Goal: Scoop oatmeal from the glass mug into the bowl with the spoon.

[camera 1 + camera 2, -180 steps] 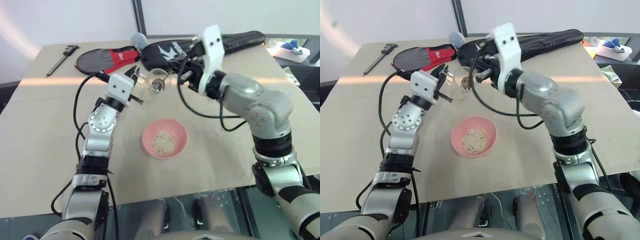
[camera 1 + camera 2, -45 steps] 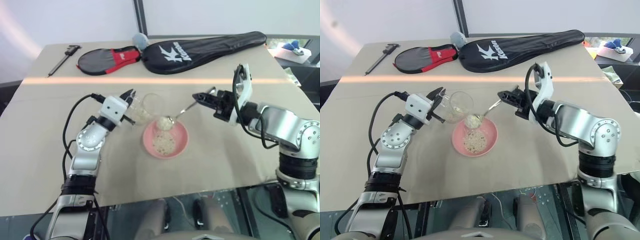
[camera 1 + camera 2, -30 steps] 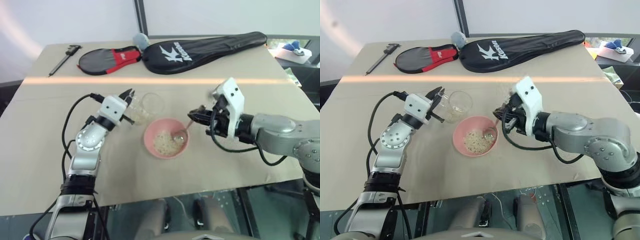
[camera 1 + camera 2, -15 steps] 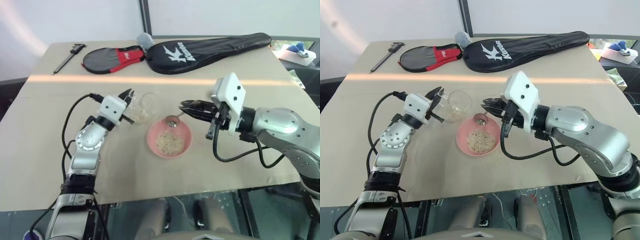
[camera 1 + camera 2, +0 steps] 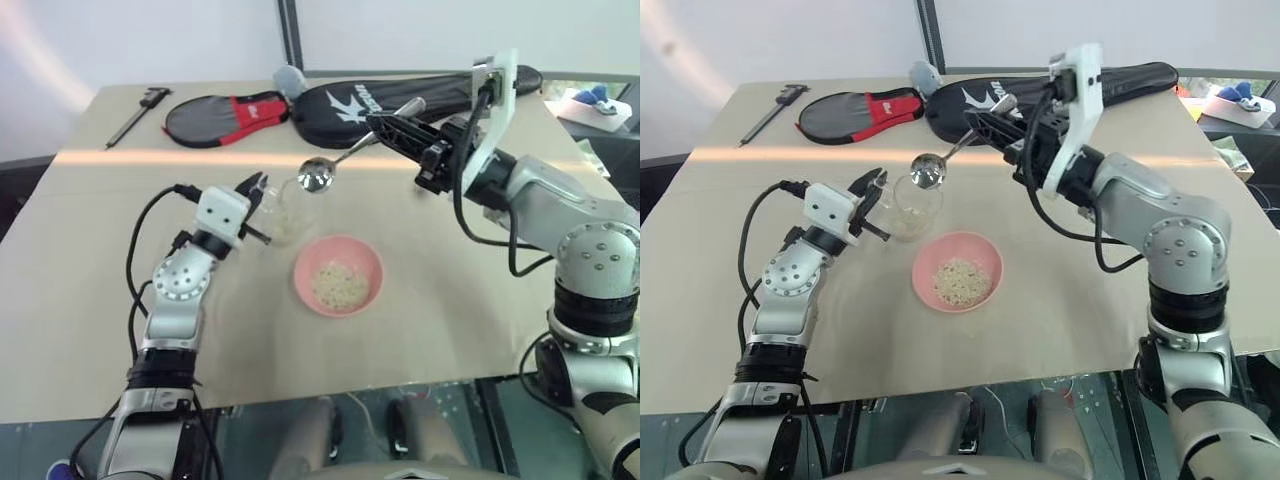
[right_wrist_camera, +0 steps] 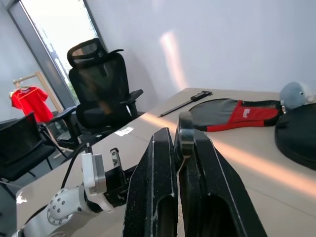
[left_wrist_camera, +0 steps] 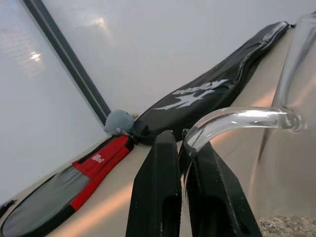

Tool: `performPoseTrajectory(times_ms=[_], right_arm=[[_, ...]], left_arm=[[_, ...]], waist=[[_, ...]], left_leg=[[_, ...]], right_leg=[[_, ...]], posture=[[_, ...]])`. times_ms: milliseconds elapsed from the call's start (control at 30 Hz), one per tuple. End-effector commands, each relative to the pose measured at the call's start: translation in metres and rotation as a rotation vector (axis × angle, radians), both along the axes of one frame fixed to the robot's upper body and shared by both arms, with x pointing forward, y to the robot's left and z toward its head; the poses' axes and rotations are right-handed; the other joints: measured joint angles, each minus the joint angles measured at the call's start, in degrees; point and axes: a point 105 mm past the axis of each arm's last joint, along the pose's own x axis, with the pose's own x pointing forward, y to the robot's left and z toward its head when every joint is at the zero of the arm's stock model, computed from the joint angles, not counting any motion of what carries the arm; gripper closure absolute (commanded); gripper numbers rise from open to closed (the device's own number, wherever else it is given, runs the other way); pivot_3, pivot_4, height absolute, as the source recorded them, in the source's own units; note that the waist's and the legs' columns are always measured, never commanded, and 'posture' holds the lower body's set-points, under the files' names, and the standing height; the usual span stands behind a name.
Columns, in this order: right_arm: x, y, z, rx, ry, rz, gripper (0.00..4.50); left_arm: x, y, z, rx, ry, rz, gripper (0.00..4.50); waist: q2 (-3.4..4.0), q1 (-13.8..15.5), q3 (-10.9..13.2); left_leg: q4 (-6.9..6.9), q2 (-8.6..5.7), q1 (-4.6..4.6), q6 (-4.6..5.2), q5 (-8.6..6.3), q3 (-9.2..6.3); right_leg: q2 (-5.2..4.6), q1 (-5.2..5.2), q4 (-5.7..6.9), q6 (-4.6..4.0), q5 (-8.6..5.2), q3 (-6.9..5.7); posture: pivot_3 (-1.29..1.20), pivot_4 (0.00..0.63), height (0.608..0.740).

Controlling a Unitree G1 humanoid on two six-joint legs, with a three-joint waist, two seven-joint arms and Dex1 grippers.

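Our right claw, shut on the spoon handle, angles its empty scoop down-left above the glass mug, held by our closed left claw left of centre, upper-left of the bowl.

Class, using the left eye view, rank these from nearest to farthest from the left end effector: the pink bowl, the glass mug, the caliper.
1. Glass mug: its handle is clamped in the left end effector.
2. Bowl: on the table, just right of the mug and nearer the robot.
3. Caliper: at the table's far left corner.
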Motion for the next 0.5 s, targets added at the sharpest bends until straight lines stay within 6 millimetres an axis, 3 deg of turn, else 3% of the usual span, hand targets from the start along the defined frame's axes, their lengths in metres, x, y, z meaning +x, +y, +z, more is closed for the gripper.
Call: performPoseTrajectory(times_ms=[33,167,367,400,433,500], right_arm=[[-0.001,0.004,0.006,0.008,-0.033,0.008,4.50],[0.001,0.011,0.002,0.002,-0.027,0.014,4.50],[0.015,0.047,-0.021,-0.089,-0.041,0.045,4.50],[0.019,0.051,-0.024,-0.104,-0.052,0.033,3.75],[0.022,0.053,-0.025,-0.112,-0.062,0.031,3.47],[0.023,0.055,-0.024,-0.114,-0.080,0.037,2.48]], left_arm=[[-0.005,0.001,0.028,-0.050,-0.091,0.009,4.44],[-0.006,0.000,0.032,-0.083,-0.095,0.018,4.44],[-0.004,-0.009,0.030,-0.146,-0.073,0.012,4.44],[-0.004,-0.009,0.029,-0.163,-0.066,0.016,4.50],[-0.004,-0.009,0.028,-0.183,-0.061,0.022,4.50],[-0.003,-0.008,0.027,-0.205,-0.055,0.030,4.50]], waist=[[0.00,-0.01,0.00],[0.00,-0.04,0.00],[0.01,-0.40,0.00],[0.01,-0.55,0.00],[0.01,-0.71,-0.01],[0.01,-0.72,-0.01]], left_leg=[[0.00,0.00,0.00,0.00,0.00,0.00],[0.00,0.00,0.00,0.00,0.00,0.00],[0.01,-0.01,0.04,-0.01,0.01,0.02],[0.01,-0.01,0.03,-0.02,0.01,0.01],[0.01,-0.01,0.03,-0.02,0.01,0.01],[0.02,-0.04,0.02,-0.02,0.01,0.01]], right_leg=[[0.00,0.00,0.01,0.00,0.00,0.00],[0.00,0.00,0.01,0.00,0.00,0.00],[0.03,0.00,0.05,0.00,0.00,0.01],[0.03,0.00,0.06,0.00,0.00,0.01],[0.03,0.00,0.05,0.00,0.00,0.00],[0.02,0.00,0.05,0.00,0.00,-0.01]], posture=[[0.00,0.150,0.740],[0.00,0.150,0.740],[0.00,0.150,0.740],[0.00,0.150,0.740],[0.00,0.150,0.740],[0.00,0.150,0.740]])
